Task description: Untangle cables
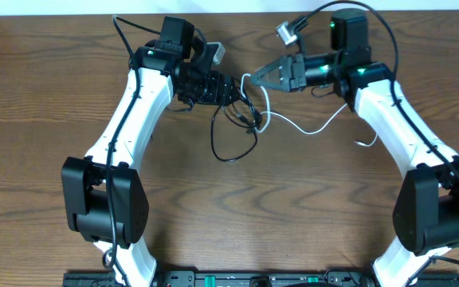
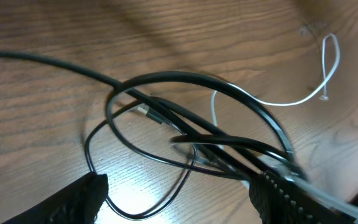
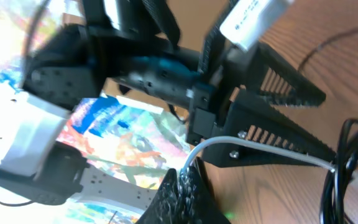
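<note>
The black cable (image 1: 217, 147) lies in tangled loops at mid table, its knot just below both grippers. It fills the left wrist view (image 2: 166, 78). The white cable (image 1: 317, 127) runs from the knot rightward to a loose end near the right arm, and it also shows in the left wrist view (image 2: 303, 99). My left gripper (image 1: 233, 89) is open, its fingers (image 2: 179, 199) spread either side of the black loops, with strands lying across its right finger. My right gripper (image 1: 253, 78) faces it closely and is shut (image 3: 191, 186) on the white cable (image 3: 260, 147).
The wooden table (image 1: 70, 104) ends in a pale edge at the far side. Both arm bases (image 1: 102, 199) stand at the near corners. The right gripper is well above the left one, and the left gripper's fingers (image 3: 272, 124) fill the right wrist view.
</note>
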### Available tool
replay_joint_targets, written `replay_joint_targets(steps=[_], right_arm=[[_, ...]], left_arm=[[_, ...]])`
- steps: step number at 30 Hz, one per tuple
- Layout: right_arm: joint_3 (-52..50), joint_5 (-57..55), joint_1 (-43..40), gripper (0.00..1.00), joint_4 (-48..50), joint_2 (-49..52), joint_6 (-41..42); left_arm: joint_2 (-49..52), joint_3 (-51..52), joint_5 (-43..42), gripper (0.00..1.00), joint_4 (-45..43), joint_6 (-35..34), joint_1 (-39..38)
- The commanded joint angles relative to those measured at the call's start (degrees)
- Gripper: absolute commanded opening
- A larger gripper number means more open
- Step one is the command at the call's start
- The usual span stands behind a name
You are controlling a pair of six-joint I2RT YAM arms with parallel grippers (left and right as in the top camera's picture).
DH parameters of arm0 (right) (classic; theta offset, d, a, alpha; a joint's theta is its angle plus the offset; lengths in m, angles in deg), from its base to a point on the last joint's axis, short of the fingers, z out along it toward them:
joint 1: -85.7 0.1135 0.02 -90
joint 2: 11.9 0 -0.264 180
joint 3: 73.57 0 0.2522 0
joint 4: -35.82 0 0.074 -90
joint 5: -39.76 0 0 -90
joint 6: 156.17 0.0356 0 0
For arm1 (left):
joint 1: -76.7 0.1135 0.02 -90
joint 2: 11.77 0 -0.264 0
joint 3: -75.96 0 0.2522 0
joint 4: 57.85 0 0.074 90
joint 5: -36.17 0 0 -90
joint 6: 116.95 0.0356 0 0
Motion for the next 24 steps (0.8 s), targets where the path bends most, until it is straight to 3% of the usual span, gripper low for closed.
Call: replay_joint_targets(steps=[1,10,18,24], right_arm=[[0.68,5.79,-1.81,0.01,3.23,-1.88,5.99],[0.68,5.62,-3.15,0.01,5.73,-4.76,6.62],[0.68,5.75,-3.65,0.01,5.77,-4.76,6.62],[0.68,5.75,-5.44,0.01,5.75,-4.76,6.62]], left_arm=[[1.64,-0.13,-3.58,0.78,-0.28,1.53,0.02],[6.32,-0.13,-17.81,0.79,-7.17,-1.05,0.02],[7.23,-0.13,-17.90,0.79,-16.57,-10.25,0.04],[7.23,-0.13,-8.70,0.82,-16.09,-20.50,0.17]])
